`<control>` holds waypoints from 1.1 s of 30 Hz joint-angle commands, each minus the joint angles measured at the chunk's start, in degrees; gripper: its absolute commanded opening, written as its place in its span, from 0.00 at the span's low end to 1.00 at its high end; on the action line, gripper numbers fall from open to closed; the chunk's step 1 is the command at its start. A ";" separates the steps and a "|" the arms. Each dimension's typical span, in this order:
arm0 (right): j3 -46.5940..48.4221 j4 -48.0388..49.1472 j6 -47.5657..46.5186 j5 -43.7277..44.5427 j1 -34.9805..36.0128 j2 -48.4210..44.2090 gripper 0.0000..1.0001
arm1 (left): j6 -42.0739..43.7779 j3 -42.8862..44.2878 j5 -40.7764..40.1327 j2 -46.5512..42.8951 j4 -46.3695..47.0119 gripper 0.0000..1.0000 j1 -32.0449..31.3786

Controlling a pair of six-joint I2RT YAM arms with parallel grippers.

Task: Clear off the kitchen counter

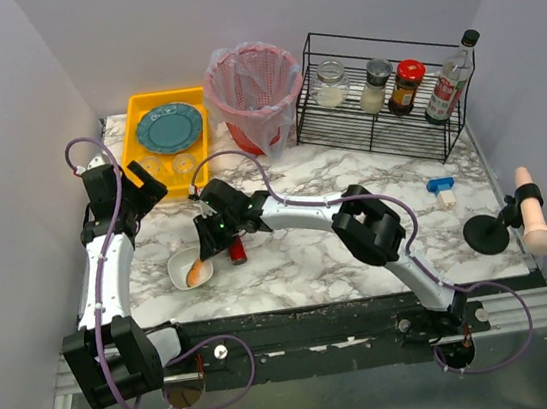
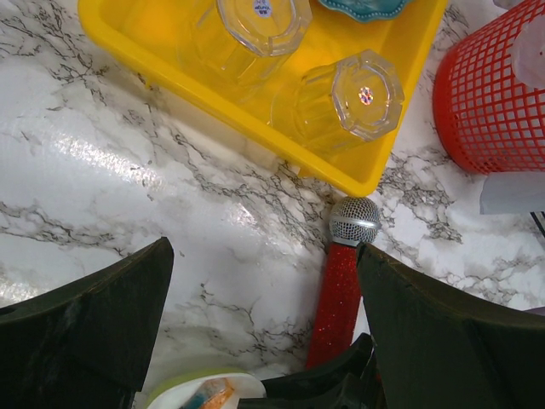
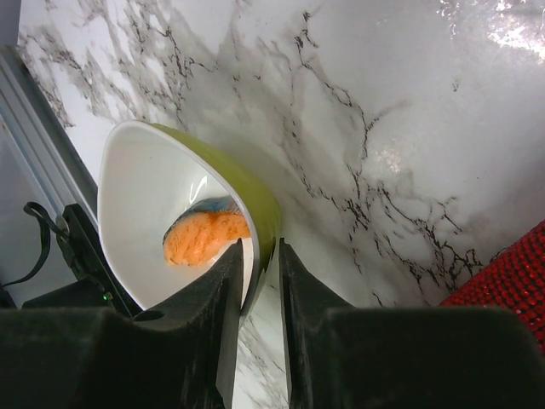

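The marble table (image 1: 350,169) spans the whole scene. Far left on it, the yellow tray (image 1: 133,117) carries a plate and glasses. Near left, the right gripper (image 3: 260,285) has its fingers (image 3: 226,281) clamped on the bowl (image 3: 162,213) rim. The left gripper (image 2: 264,290) hangs spread wide to the left of the red microphone (image 2: 339,294).

white arm links with black joints, looped purple cables, and dark pincer fingers (image 3: 221,281).
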 commanded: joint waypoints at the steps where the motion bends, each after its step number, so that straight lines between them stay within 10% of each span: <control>1: -0.07 -0.12 0.27 0.62 0.43 -0.83 0.29 | -0.09 -0.47 1.13 -1.00 0.83 0.99 0.64; 17: -3.85 1.12 0.62 3.17 0.26 -8.65 0.01 | -0.18 -0.47 1.21 -1.17 0.83 0.99 1.26; 33: -15.97 -3.01 -3.16 11.26 -5.45 -24.91 0.01 | -3.34 0.06 8.24 -3.98 2.42 0.99 0.38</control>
